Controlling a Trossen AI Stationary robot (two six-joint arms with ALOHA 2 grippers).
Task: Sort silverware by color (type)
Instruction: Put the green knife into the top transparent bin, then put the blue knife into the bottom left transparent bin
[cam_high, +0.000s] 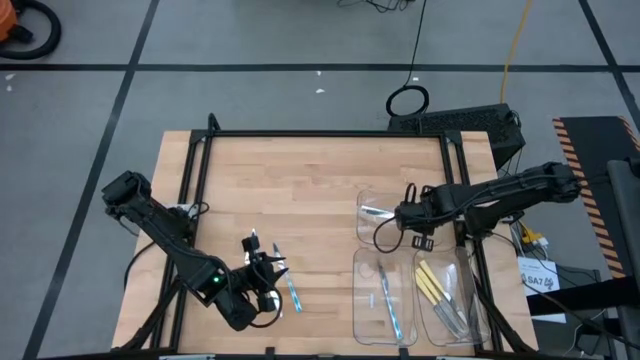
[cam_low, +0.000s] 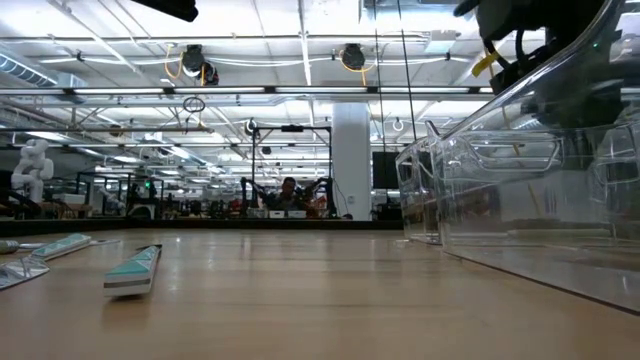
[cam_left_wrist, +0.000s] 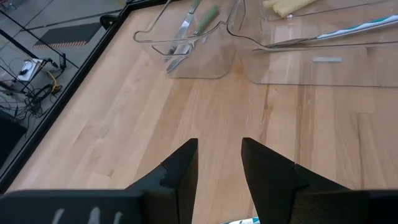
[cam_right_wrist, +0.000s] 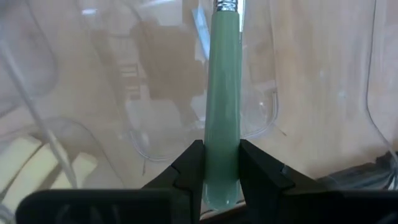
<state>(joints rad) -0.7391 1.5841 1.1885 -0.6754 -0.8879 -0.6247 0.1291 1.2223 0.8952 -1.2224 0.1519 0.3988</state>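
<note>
We are finding the right gripper (cam_right_wrist: 221, 163) clamping a green-handled utensil (cam_right_wrist: 222, 93) over the far clear tray (cam_high: 372, 212); we are advising a low, level release. The left gripper (cam_left_wrist: 219, 163), parted and empty, is waiting above a blue utensil (cam_high: 291, 290).

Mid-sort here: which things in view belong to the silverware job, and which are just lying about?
Job:
- green-handled utensil in the right pincer
- blue-handled utensil beside the left pincer
- yellow-handled utensils in a tray
- clear trays

Lying about:
- cable loop on the floor
</note>
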